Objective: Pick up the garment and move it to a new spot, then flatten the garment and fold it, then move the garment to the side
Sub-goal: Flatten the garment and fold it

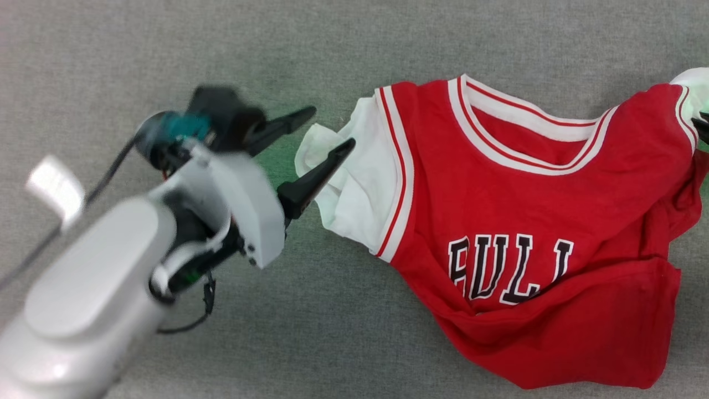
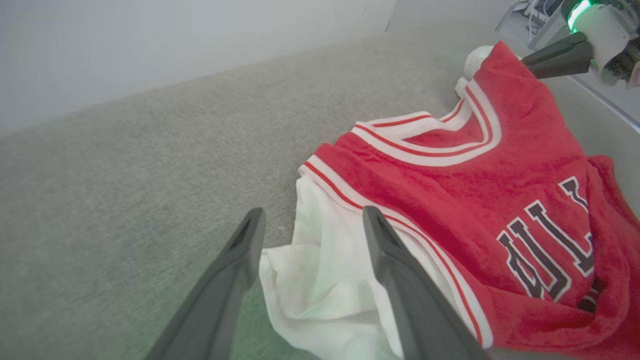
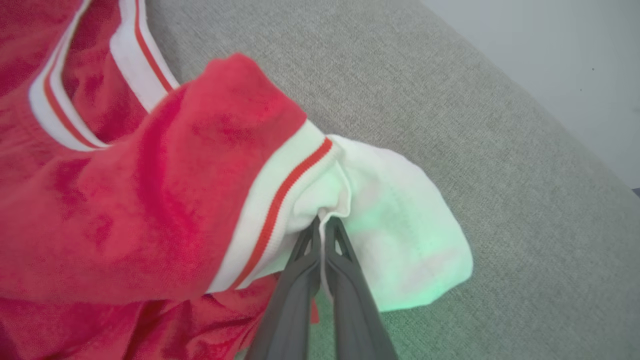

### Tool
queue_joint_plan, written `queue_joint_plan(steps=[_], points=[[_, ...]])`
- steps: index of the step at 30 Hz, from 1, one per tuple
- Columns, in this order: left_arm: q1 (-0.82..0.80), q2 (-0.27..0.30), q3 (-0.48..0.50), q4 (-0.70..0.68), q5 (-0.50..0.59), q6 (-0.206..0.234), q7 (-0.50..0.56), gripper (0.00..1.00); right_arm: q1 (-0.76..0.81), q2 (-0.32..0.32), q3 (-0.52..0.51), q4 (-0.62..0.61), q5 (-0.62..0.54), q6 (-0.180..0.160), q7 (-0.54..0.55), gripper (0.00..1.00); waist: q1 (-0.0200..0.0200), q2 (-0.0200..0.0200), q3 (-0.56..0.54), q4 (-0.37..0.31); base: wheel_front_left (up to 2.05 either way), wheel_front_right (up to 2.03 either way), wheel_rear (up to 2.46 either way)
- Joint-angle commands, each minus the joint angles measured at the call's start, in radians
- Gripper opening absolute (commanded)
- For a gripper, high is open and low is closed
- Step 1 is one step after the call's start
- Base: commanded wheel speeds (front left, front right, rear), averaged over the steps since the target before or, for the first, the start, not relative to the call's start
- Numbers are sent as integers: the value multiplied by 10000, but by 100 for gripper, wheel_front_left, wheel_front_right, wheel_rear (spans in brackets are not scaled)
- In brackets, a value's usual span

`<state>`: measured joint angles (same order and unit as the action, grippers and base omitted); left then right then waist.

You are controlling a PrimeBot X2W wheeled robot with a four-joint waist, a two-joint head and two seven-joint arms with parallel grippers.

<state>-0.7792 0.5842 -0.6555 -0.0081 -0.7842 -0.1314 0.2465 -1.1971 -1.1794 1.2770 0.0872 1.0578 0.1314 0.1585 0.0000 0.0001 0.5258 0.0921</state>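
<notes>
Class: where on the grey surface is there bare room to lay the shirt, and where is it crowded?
Bare: grey surface beyond the collar and beyond the left gripper. Crowded: the right side, under the garment.

Head overhead, wrists close, garment (image 1: 526,221) shared

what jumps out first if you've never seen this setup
A red garment with black lettering lies rumpled on the grey surface, right of centre in the head view. The left gripper stands open at one white sleeve; the right gripper is shut on the other sleeve.
</notes>
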Motion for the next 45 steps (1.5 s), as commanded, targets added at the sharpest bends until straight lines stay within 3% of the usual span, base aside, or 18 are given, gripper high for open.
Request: queue_joint_plan(steps=[1, 6, 13, 14, 15, 17, 24, 30, 35, 45], points=[[-419, 133, -310, 220, -561, 24, 571, 100, -91, 88, 32, -20, 26, -15, 18, 0, 0, -1, 112, -67, 0, 0, 0], [-2214, 301, -1414, 1107, -2721, 21, 2920, 100, -265, 211, 37, -74, -17, -15, 121, 0, 0, -1, 302, -198, 0, 0, 0], [-3441, 19, -2564, 2257, -3847, 20, 3959, 100, -345, 351, 47, -109, -81, -15, 171, 0, 0, -1, 432, -311, 0, 0, 0], [-3509, -34, -2776, 2398, -3835, 20, 3958, 89, -364, 363, 46, -108, -80, -15, 161, 0, 0, -1, 442, -320, 0, 0, 0], [-3555, -81, -2906, 2565, -3851, 20, 3829, 65, -381, 374, 46, -101, -82, -15, 144, 0, 0, -1, 442, -328, 0, 0, 0], [-3587, -212, -3097, 2922, -4088, 21, 3607, 0, -400, 426, 47, -93, -73, -15, 86, 0, 0, -1, 411, -357, 0, 0, 0], [-3956, -25, -3392, 3000, -4725, 19, 2356, 0, -591, 326, 44, -224, 450, -15, -290, 0, 0, -1, -37, -442, 0, 0, 0], [-4502, 148, -3212, 2989, -4702, 19, 502, 0, -1038, 16, 43, -235, 1172, -15, -584, 0, 0, -1, -371, -462, 0, 0, 0], [-5121, 222, -3065, 3443, -4530, 19, -851, 0, -1520, 80, -259, 596, 1910, -17, -825, 0, 0, -1, -326, -604, 0, 0, 0], [-7997, -1132, -1838, 6798, -4140, 88, -3548, 0, -3692, 2619, -1922, 4277, 2665, -15, -1640, 0, 0, -1, 279, -899, 0, 0, 0]])
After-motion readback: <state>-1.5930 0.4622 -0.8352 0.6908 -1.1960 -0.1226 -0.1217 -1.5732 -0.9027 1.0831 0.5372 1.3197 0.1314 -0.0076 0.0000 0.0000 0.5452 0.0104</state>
